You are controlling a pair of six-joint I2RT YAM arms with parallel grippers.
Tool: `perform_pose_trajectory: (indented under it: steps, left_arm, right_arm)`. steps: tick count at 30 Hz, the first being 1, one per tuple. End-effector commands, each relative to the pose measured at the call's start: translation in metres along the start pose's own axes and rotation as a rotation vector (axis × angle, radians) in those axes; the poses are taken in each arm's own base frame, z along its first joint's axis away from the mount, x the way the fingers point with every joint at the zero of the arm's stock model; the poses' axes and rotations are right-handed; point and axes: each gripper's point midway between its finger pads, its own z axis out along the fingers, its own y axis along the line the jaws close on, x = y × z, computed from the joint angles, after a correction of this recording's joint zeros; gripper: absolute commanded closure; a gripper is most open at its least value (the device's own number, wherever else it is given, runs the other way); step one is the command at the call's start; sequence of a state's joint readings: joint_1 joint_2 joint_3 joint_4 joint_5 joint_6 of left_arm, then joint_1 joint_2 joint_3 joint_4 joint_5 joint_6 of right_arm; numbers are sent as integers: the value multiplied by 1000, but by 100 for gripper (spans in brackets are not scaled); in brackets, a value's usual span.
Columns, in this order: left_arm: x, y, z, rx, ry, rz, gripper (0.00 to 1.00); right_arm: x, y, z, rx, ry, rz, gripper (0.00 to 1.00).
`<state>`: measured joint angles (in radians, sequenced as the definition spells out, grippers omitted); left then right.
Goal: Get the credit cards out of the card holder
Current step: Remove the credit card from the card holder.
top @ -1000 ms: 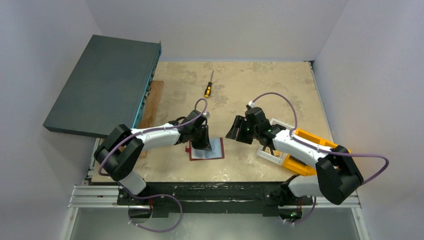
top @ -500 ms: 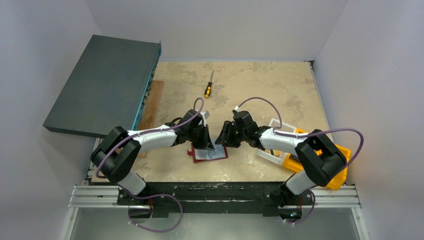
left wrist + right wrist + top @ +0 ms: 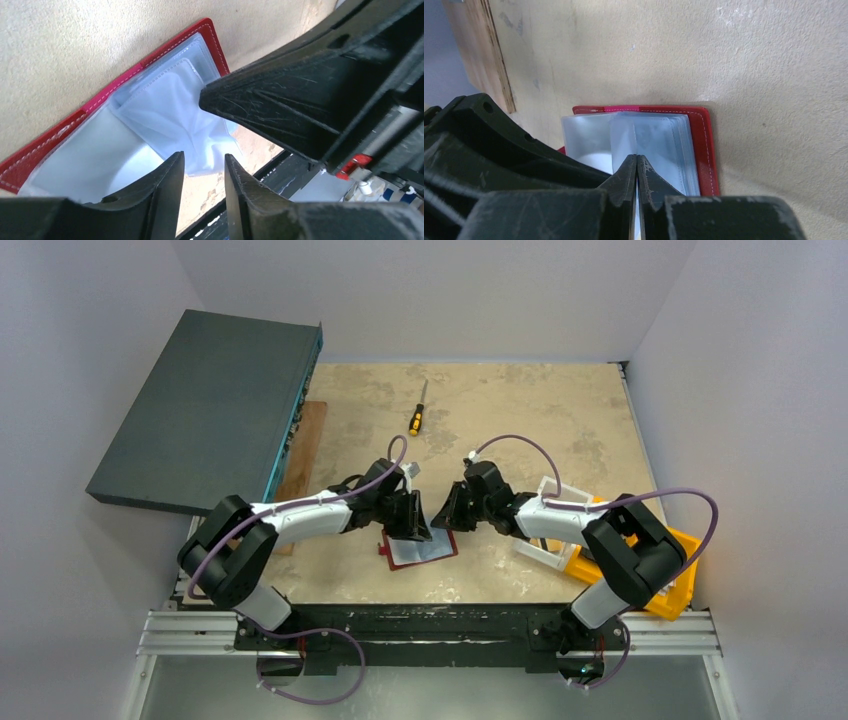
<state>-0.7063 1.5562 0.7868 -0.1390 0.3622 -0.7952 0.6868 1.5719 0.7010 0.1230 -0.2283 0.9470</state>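
Grey walls [image 3: 430, 290] around mottled tan table [image 3: 520, 410] | card holder [image 3: 428, 551] lies open at six o'clock, clear sleeves [image 3: 659, 145] up | left gripper [image 3: 202, 159] fingers slightly apart above it | right gripper [image 3: 636, 161] fingers pressed together at the sleeves | screwdriver [image 3: 417, 414] at twelve

One card holder [image 3: 430, 548] (open), one screwdriver [image 3: 417, 418], one orange bin [image 3: 675, 595], one white bin [image 3: 563, 488].

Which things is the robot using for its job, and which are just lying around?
For the job: card holder, left gripper, right gripper.
Just lying about: screwdriver, grey box, wooden board, orange bin, white bin.
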Motion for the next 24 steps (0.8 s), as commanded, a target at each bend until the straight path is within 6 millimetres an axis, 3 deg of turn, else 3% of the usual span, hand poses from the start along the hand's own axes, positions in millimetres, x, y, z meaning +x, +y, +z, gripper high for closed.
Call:
perform_pose_trajectory:
  steps: [1, 5, 10, 13, 24]
  left_arm:
    - [-6, 2, -21, -29, -60, 40, 63]
    - [-7, 16, -38, -121, -106, 44, 62]
    - [-6, 41, -60, -272, -148, 36, 74]
    - [-4, 55, -67, -332, -167, 35, 80]
    - [-3, 58, -91, -368, -220, 37, 84]
  right_arm:
    - [-10, 19, -6, -62, -42, -5, 100]
    - [-8, 25, -8, -71, -37, -15, 100]
    - [1, 45, -12, -97, -28, -33, 99]
    - [8, 59, -13, -112, -22, -44, 91]
    - [50, 96, 3, -154, 61, -79, 65]
